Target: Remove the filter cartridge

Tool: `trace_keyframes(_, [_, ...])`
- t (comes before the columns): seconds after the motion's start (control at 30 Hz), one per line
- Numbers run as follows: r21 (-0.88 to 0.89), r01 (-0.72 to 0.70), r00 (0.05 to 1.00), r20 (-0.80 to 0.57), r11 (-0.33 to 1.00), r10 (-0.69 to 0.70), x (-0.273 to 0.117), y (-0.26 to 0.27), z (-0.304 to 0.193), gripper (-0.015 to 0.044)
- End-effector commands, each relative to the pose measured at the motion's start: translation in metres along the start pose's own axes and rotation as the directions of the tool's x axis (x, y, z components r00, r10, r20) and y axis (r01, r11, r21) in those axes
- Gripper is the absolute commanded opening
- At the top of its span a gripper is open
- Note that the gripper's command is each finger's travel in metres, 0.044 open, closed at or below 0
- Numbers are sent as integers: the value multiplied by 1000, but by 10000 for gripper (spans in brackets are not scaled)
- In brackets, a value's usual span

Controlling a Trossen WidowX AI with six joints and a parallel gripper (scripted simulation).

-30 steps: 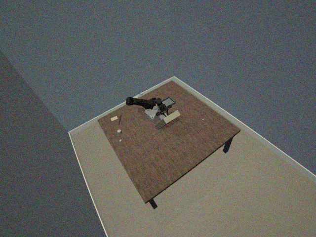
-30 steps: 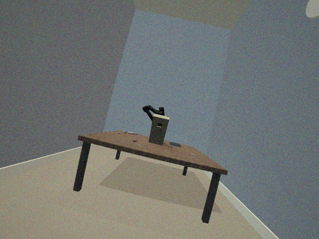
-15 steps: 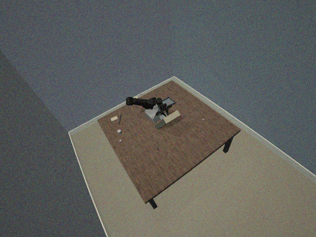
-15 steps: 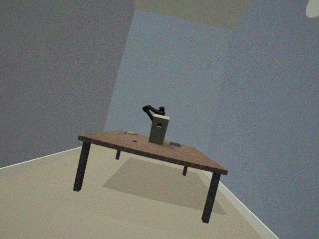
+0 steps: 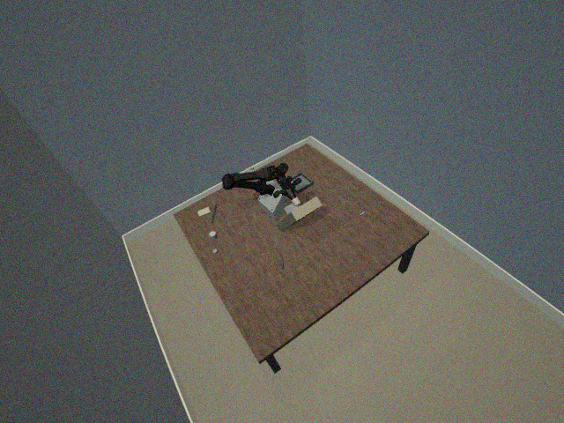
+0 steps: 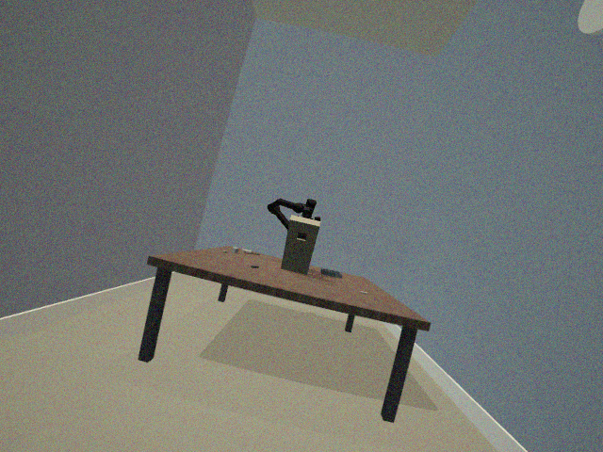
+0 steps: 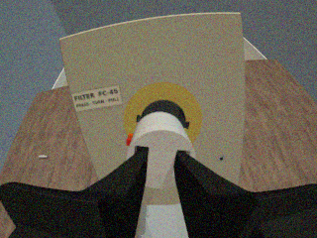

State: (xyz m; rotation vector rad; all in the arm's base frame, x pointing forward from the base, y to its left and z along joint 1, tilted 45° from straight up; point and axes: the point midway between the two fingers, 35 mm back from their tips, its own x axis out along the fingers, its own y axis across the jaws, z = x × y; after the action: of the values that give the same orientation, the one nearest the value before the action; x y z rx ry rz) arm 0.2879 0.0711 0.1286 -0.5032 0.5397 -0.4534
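The white round filter cartridge [image 7: 162, 122] [image 5: 295, 200] stands out in front of the service panel [image 7: 158, 55] [image 5: 308, 208] [image 6: 298, 252]. Behind it, part of the dark round hole shows inside a yellow ring. I cannot tell whether its rear end is wholly clear of the hole. My gripper [image 7: 160, 155] is shut on the cartridge, with its two black fingertips in the face slots. In the exterior view the panel housing hides the cartridge and the fingers. The tray [image 5: 309, 184] [image 6: 332, 273] lies on the table beside the panel, with the arm partly over it in the top view.
The pale sloping base [image 5: 270, 203] lies beside the panel housing. Small things lie on the brown table [image 5: 318, 263] [image 6: 234, 273]: a pale block [image 5: 204, 211], a dark rod [image 5: 213, 213], a white round piece [image 5: 212, 233] and a thin white piece [image 5: 362, 212] [image 7: 43, 157].
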Motion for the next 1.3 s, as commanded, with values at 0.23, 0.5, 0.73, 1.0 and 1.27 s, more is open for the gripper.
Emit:
trace_keyframes(0.23, [20, 5, 1000, 13, 1000, -6, -7, -6, -10, 0])
trace_keyframes(0.5, [20, 5, 1000, 13, 1000, -6, -3, -11, -37, 0])
trace_keyframes(0.73, [19, 5, 1000, 13, 1000, -6, 0, -16, -60, 0])
trace_keyframes(1.0, [16, 9, 1000, 11, 1000, -10, 1, -17, -66, 53])
trace_keyframes(1.27, [16, 9, 1000, 11, 1000, -10, 1, -17, -66, 97])
